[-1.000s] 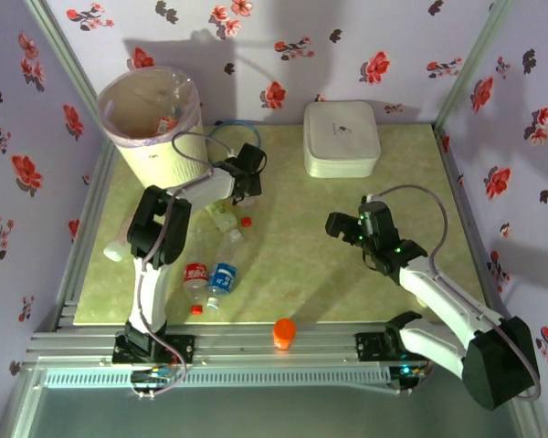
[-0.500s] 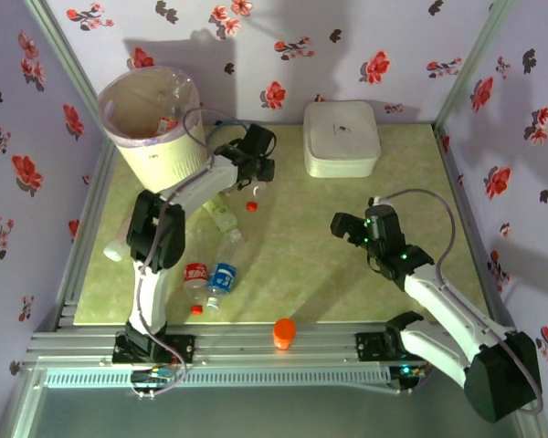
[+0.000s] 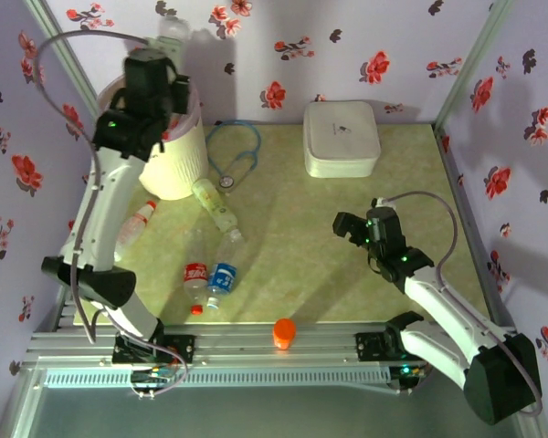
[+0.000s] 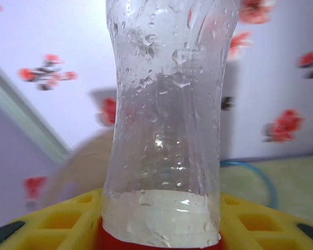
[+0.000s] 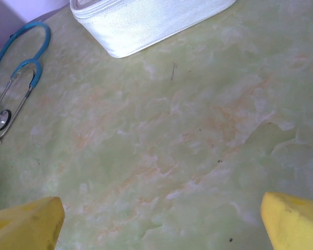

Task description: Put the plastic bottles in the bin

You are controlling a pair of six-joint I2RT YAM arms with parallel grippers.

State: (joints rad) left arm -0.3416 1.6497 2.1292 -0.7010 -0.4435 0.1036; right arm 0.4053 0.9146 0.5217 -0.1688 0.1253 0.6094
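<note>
My left gripper (image 3: 167,57) is raised above the bin (image 3: 178,164), a cream-white cylinder with a lilac bag at its rim, and is opening to let go of a clear plastic bottle (image 3: 171,30). In the left wrist view that wet bottle (image 4: 164,114), with a white label and a red band, stands between the yellow jaws of the left gripper (image 4: 161,232), and the bin (image 4: 81,169) is a blur behind. Several plastic bottles lie on the table: yellowish-labelled (image 3: 214,203), red-capped (image 3: 135,224), clear (image 3: 230,243), red-labelled (image 3: 195,274) and blue-labelled (image 3: 222,276). My right gripper (image 3: 345,224) (image 5: 161,229) hangs open over bare table.
A flat white lidded box (image 3: 342,137) (image 5: 146,21) sits at the back right. A blue stethoscope (image 3: 234,151) (image 5: 15,88) lies beside the bin. An orange knob (image 3: 284,333) stands on the front rail. Flowered walls close in the green table (image 3: 347,292).
My left arm has swung up from the table beside the bin and is now letting go of the bottle high over it. The right arm has hardly moved.
</note>
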